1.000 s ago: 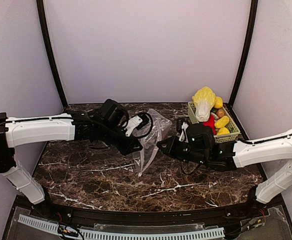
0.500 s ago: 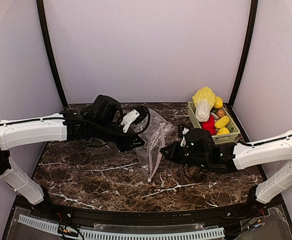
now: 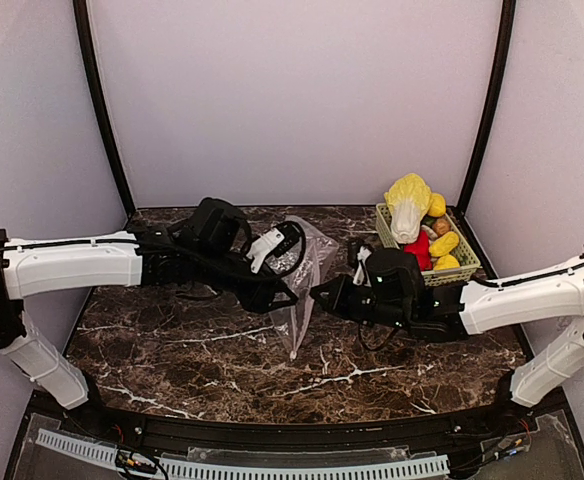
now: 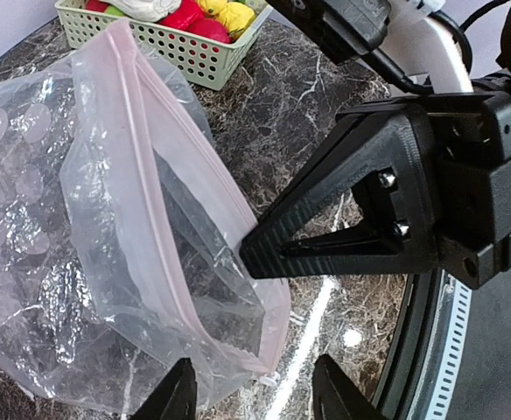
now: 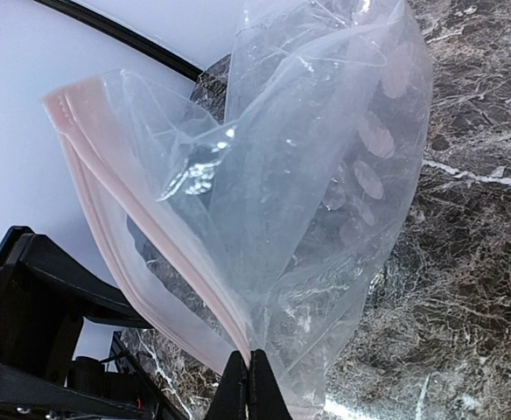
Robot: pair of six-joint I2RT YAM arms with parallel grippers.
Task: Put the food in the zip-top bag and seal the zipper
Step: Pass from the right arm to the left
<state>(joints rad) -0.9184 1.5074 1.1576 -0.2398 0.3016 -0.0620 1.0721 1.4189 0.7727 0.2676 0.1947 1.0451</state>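
Clear zip-top bag (image 5: 308, 175) pinched by right claw (image 5: 248, 359), mostly in view.

zip-top bag (image 4: 28, 175): clear, glossy, crinkled plastic
counter (image 3: 172, 350): polished dark veined marble
basket (image 4: 199, 57): green plastic mesh
jaws: matt black plastic

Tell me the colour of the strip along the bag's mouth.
Pale pink; the strip shows best in left wrist view.

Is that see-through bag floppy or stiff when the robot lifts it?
Probably floppy: the zip-top bag hangs crumpled and folded from the right hand, which pinches it only at the pink zipper. It looks empty, so it is likely very light. Its shiny plastic may be slippery, so it might slide out of a loose pinch.
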